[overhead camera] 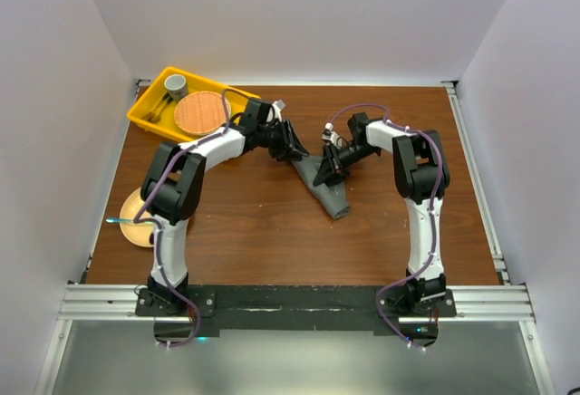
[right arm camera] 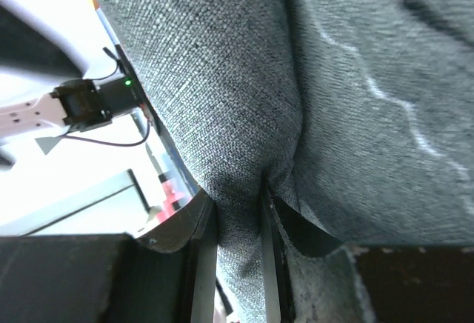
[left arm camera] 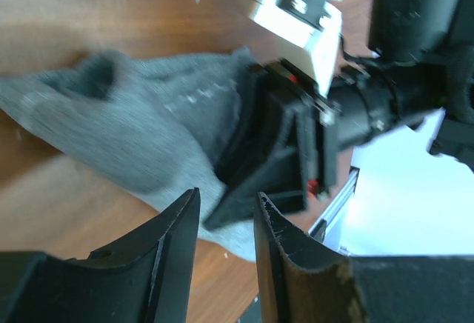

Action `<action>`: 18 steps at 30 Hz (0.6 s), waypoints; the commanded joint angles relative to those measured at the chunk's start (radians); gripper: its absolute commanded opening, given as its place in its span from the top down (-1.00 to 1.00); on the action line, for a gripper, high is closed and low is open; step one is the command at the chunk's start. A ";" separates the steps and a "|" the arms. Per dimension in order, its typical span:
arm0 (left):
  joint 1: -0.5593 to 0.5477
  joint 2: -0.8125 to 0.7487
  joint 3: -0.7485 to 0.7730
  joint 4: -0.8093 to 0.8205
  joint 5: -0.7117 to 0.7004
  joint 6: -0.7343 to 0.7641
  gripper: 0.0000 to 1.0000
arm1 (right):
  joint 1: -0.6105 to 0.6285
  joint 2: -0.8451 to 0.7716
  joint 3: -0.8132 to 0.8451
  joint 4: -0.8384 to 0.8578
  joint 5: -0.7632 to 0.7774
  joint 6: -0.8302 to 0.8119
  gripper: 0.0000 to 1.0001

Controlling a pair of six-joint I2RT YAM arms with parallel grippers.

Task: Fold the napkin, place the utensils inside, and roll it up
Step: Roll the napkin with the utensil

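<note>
The napkin [overhead camera: 328, 192] is a grey-green cloth bunched into a long lump in the middle of the wooden table. My right gripper [overhead camera: 330, 168] is shut on a fold at its upper end; in the right wrist view the cloth [right arm camera: 244, 101] fills the middle and right of the frame, and the gripper [right arm camera: 238, 212] pinches a ridge of it. My left gripper [overhead camera: 295, 149] hovers just left of that end. Its jaws [left arm camera: 226, 204] stand open with nothing between them, and the napkin [left arm camera: 148, 138] lies beyond. A thin teal-tipped utensil [overhead camera: 116, 221] rests by the pale plate [overhead camera: 138, 214].
A yellow tray [overhead camera: 152, 96] at the back left holds a grey cup [overhead camera: 175, 85], a round wooden plate [overhead camera: 201, 112] and some grey items. The right arm's black wrist [left arm camera: 400, 93] sits close in front of the left gripper. White walls enclose the table.
</note>
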 commanded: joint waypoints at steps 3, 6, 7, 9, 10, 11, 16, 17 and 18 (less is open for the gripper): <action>0.003 0.112 0.114 0.093 0.006 -0.049 0.21 | -0.045 0.061 0.043 -0.092 0.065 -0.053 0.41; 0.005 0.162 0.154 0.094 0.000 -0.058 0.23 | -0.050 0.061 0.050 -0.095 0.068 -0.054 0.35; 0.005 0.181 0.169 0.096 -0.003 -0.060 0.23 | -0.048 0.060 0.050 -0.097 0.070 -0.053 0.32; 0.005 0.197 0.182 0.099 -0.003 -0.066 0.24 | -0.048 0.042 0.055 -0.101 0.114 -0.050 0.21; 0.005 0.209 0.191 0.097 -0.007 -0.066 0.24 | -0.050 0.031 0.057 -0.103 0.134 -0.047 0.17; 0.006 0.214 0.193 0.093 -0.011 -0.066 0.24 | -0.048 0.020 0.067 -0.107 0.165 -0.042 0.08; 0.014 0.243 0.196 0.081 -0.018 -0.055 0.25 | -0.048 -0.095 0.113 -0.167 0.376 -0.050 -0.94; 0.019 0.246 0.194 0.079 -0.020 -0.055 0.25 | -0.045 -0.121 0.110 -0.169 0.389 -0.053 -0.96; 0.020 0.251 0.191 0.081 -0.020 -0.054 0.25 | -0.045 -0.144 0.106 -0.178 0.410 -0.053 -0.96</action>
